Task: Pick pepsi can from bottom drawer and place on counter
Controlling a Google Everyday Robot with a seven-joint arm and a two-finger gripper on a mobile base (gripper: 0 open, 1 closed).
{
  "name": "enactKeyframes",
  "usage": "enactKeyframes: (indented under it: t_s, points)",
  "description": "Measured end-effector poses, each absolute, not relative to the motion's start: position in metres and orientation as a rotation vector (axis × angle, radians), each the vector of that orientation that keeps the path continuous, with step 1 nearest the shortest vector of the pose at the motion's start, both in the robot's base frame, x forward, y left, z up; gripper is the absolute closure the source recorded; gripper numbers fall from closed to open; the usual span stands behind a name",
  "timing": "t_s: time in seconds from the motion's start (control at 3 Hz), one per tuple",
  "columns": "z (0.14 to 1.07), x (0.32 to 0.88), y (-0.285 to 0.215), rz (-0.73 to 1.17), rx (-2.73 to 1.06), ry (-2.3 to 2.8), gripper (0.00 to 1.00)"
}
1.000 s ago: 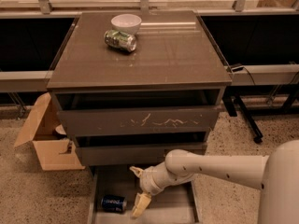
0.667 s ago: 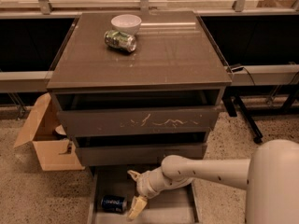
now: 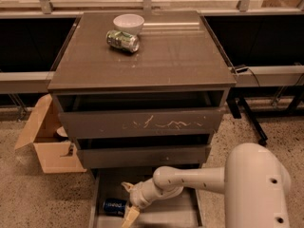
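The pepsi can (image 3: pixel 114 206), blue with white lettering, lies on its side at the left of the open bottom drawer (image 3: pixel 180 213). My gripper (image 3: pixel 128 201) is low inside that drawer, right beside the can's right end, with one finger above and one below it. The fingers are spread apart and hold nothing. The arm reaches in from the lower right. The counter (image 3: pixel 180 56) is the wide glossy top of the cabinet above.
A green and silver can (image 3: pixel 123 41) lies on the counter's back left, next to a white bowl (image 3: pixel 128 23). Two drawer fronts (image 3: pixel 142 123) sit above the open drawer. An open cardboard box (image 3: pixel 47 141) stands on the floor at the left.
My gripper has moved left and a little lower in the drawer, closing in on the can's right end. The can has not moved.
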State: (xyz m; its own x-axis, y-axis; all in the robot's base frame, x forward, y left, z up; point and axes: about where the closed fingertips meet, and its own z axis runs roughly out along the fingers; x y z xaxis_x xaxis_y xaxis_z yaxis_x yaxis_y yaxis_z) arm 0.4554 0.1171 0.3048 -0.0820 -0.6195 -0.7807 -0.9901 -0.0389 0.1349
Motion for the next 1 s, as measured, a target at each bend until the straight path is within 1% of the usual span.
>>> enactKeyframes:
  t_s: [0.67,1.0]
  points:
    - [0.241,0.450,0.151,1.058,-1.626,1.797,0.00]
    - [0.213,0.455,0.153,1.060,-1.582,1.836,0.00]
